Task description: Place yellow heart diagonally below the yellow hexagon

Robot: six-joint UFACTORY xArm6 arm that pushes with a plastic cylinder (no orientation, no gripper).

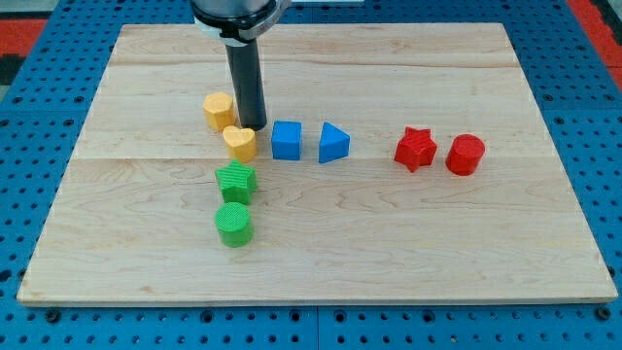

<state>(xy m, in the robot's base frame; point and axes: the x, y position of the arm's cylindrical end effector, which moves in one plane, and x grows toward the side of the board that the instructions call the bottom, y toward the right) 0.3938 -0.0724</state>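
Observation:
The yellow heart (240, 143) lies on the wooden board (389, 224), just below and to the right of the yellow hexagon (219, 110); the two nearly touch. My tip (253, 127) stands right of the hexagon and just above the heart's upper right side, close to both.
A blue cube (287, 140) and a blue triangle (333, 143) lie right of the heart. A green star (235, 182) and a green cylinder (233, 225) lie below it. A red star (415, 149) and a red cylinder (466, 155) are at the right.

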